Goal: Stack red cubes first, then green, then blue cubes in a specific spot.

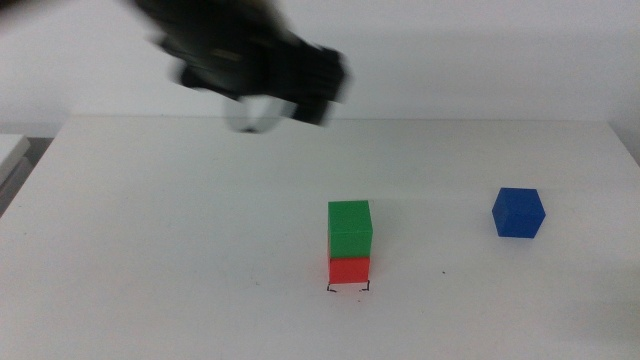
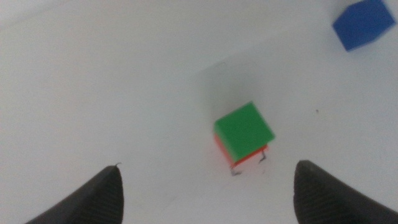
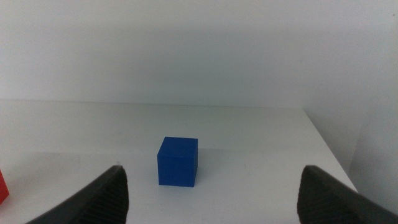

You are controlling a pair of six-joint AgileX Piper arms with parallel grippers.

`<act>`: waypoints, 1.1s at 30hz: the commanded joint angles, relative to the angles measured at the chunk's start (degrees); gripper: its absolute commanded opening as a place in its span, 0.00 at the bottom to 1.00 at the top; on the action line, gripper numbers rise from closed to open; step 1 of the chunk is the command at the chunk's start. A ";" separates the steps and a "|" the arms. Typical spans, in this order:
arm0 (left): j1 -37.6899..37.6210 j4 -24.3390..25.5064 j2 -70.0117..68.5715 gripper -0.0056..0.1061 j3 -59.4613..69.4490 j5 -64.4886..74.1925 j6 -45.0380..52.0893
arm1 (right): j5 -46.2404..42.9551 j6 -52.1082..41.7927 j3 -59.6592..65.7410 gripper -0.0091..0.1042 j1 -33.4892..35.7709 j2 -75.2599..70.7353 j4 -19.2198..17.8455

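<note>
The green cube (image 1: 349, 228) sits on top of the red cube (image 1: 348, 270), which stands inside the black corner marks of the spot (image 1: 331, 290). The blue cube (image 1: 518, 212) stands alone on the table to the right. My left gripper (image 1: 262, 100) is a blur high above the table, back left of the stack. In the left wrist view it (image 2: 205, 171) is open and empty, looking down on the green cube (image 2: 244, 128), the red edge (image 2: 244, 160) and the blue cube (image 2: 364, 23). My right gripper (image 3: 212, 169) is open and empty, facing the blue cube (image 3: 177, 162).
The white table (image 1: 180, 250) ends in a far edge at the wall. A lone black speck (image 1: 446, 272) lies right of the stack. A grey ledge (image 1: 12, 150) shows at the far left.
</note>
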 commanded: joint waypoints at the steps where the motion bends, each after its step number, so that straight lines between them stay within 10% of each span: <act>1: 1.49 -2.31 -9.60 0.89 4.56 1.91 5.27 | -0.47 -0.42 0.17 0.90 -0.25 -0.27 -0.63; 10: 8.61 -16.80 -35.17 0.89 19.99 -1.82 15.19 | -0.47 -0.42 0.17 0.90 -0.25 -0.27 -0.63; 33: 8.64 -18.65 -40.40 0.89 24.47 -2.10 15.19 | 0.11 7.63 -6.54 0.90 -0.25 2.66 2.80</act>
